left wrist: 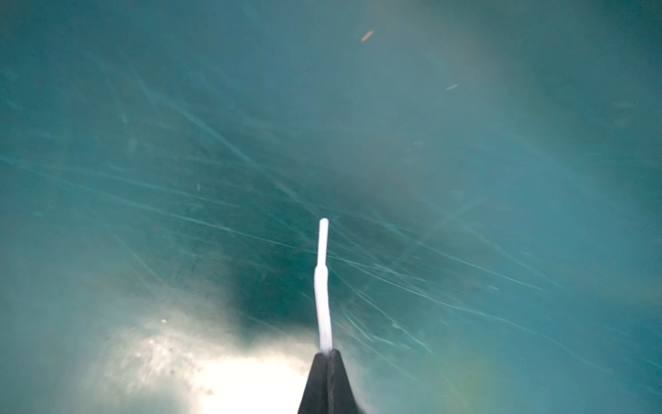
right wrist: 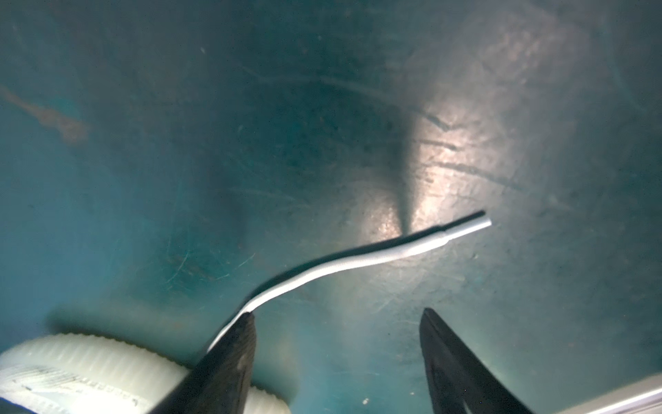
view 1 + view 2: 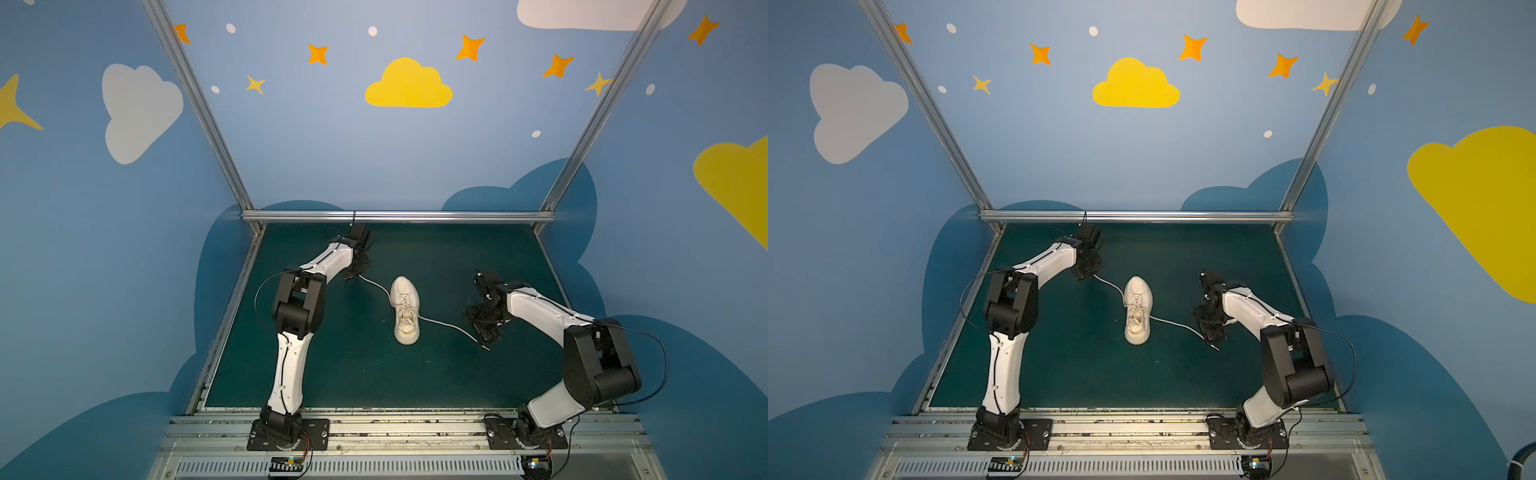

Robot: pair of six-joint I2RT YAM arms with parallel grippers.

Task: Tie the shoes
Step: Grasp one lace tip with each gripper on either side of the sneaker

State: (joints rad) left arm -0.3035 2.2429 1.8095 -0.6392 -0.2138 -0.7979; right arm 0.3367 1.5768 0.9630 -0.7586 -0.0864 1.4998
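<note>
Left wrist view: L gripper [image 1: 326, 353] clenched on one lace [image 1: 321, 286], aglet end sticking out past the tips over green mat [image 1: 143, 143]. Right wrist view: R gripper [image 2: 336, 313] jaws apart, grasping nothing; second lace [image 2: 358, 260] passes behind one fingertip [image 2: 243, 340], contact unclear, free end ahead of the gap. In both top views sneaker [image 3: 405, 309] sits on mat btwn the two grippers, apart from each.
</note>
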